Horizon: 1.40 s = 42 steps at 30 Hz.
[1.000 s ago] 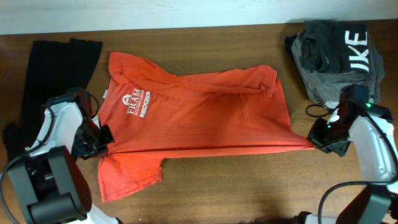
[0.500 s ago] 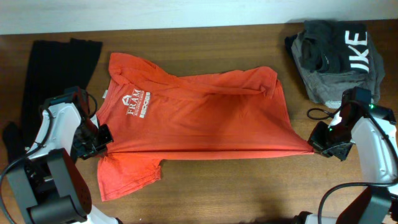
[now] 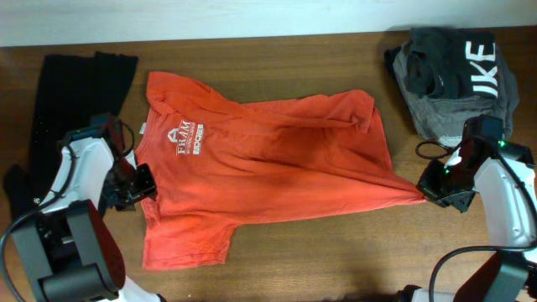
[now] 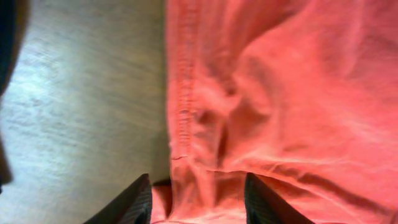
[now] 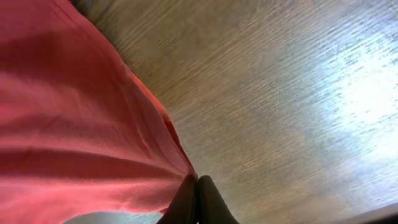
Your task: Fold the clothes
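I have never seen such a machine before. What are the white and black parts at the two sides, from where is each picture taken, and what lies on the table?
These are two robot arms at a wooden table. The wide picture comes from a camera above. Each close picture comes from a camera on one arm's wrist, looking along its two fingers. On the table lie an orange-red T-shirt, spread out, a long black garment on the left arm's side, and a dark grey garment with white letters on the right arm's side. The left tool is open, with the shirt's edge between its fingers. The right tool is shut, pinching a corner of the shirt.
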Each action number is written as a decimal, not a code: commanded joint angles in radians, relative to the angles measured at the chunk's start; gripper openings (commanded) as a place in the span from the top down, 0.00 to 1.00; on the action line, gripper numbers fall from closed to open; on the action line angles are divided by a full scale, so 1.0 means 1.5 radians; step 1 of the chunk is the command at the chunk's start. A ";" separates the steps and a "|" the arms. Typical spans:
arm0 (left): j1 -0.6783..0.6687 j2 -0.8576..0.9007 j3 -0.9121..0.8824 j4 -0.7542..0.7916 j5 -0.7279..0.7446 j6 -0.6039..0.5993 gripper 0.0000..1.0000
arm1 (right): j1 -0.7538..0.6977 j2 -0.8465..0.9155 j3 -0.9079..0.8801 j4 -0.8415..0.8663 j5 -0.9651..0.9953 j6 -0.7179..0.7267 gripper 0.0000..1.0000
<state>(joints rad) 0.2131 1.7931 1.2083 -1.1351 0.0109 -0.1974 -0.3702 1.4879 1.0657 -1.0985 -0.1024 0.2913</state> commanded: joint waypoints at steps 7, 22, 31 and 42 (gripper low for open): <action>-0.023 -0.014 0.011 0.016 -0.003 0.006 0.47 | -0.007 -0.011 -0.041 0.022 0.019 0.003 0.96; -0.001 -0.014 0.011 0.032 -0.030 0.009 0.46 | -0.007 -0.011 -0.083 0.011 0.028 0.001 0.55; -0.004 -0.015 0.099 0.053 0.098 0.082 0.43 | 0.011 -0.012 0.046 0.025 -0.061 -0.048 0.44; -0.114 -0.015 0.244 0.170 0.125 0.220 0.17 | 0.189 -0.004 0.205 0.095 -0.031 -0.095 0.25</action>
<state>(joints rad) 0.0883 1.7927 1.5524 -0.9165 0.1993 0.0540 -0.1486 1.4872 1.3430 -0.9890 -0.1749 0.1795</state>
